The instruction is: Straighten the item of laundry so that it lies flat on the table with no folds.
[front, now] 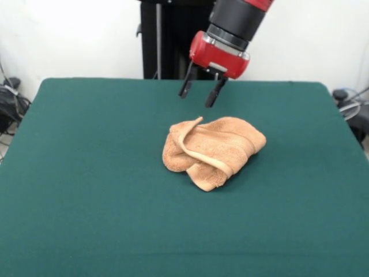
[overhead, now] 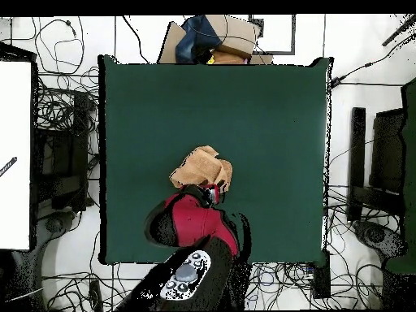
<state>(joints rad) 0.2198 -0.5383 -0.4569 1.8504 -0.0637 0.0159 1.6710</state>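
Note:
The peach-orange towel (front: 212,151) lies crumpled in a bunched heap near the middle of the dark green table (front: 81,184), with a hemmed edge folded over its top and a corner sticking out toward the front. My gripper (front: 200,93) hangs open and empty well above the table, behind the towel and apart from it. In the overhead view the towel (overhead: 201,167) lies just beyond my red wrist (overhead: 193,219), which covers most of the gripper.
The table (overhead: 268,106) has wide green cloth on all sides of the towel. Cables and equipment lie on the floor around the table. Brown and blue things (overhead: 213,37) sit beyond the table's far edge in the overhead view.

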